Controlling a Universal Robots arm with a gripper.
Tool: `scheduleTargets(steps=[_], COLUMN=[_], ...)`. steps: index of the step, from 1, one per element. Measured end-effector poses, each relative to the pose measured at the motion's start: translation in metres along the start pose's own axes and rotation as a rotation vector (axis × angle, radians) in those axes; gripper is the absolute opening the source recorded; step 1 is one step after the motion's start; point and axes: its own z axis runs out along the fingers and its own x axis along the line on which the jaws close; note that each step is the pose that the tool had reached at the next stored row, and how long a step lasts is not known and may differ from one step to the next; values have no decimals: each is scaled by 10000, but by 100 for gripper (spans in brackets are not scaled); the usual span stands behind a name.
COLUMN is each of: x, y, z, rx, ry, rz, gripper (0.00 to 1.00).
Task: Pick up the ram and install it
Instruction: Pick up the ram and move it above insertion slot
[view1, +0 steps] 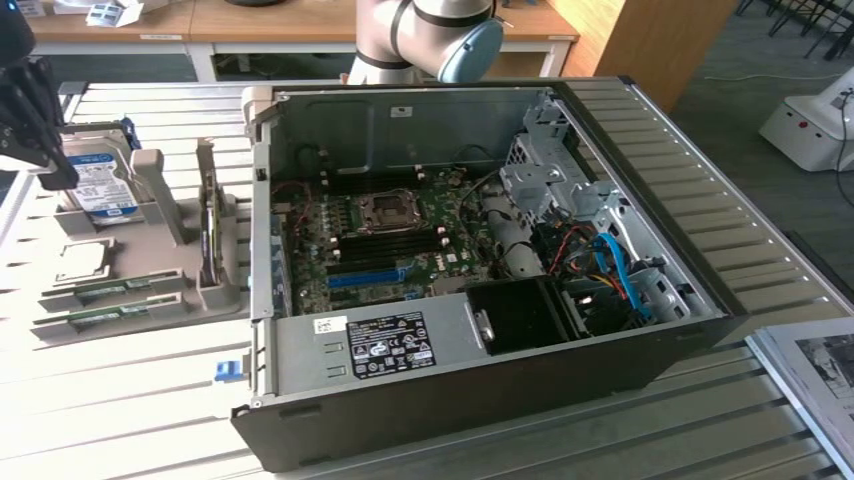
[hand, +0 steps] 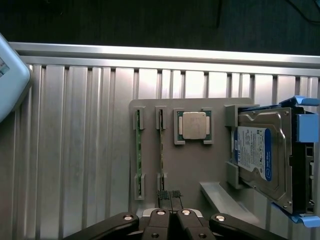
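Slatted metal surface (hand: 75, 150). Open computer case (view1: 400, 120) lying on it, motherboard (view1: 400, 245) exposed. Grey tray (hand: 190, 170) beside the case, on the exterior view's left. Hard drive (hand: 260, 155) upright in the tray. Ram (hand: 161, 147) on edge in tray clips, second stick (hand: 139, 150) alongside. Claw (hand: 169, 196) pressed together, empty, well above the tray.

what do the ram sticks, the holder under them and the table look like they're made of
The two ram sticks: green circuit board, matte, seen edge-on with pale specks along them. The holder: likely moulded or printed plastic, flat grey with no shine. The table: probably aluminium, pale silver ribbed slats that catch the light.
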Motion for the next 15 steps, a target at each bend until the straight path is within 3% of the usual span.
scheduleTargets(steps=[15], x=[0], y=[0], z=[124], rx=[-1], ry=[0], rz=[0], gripper=[10])
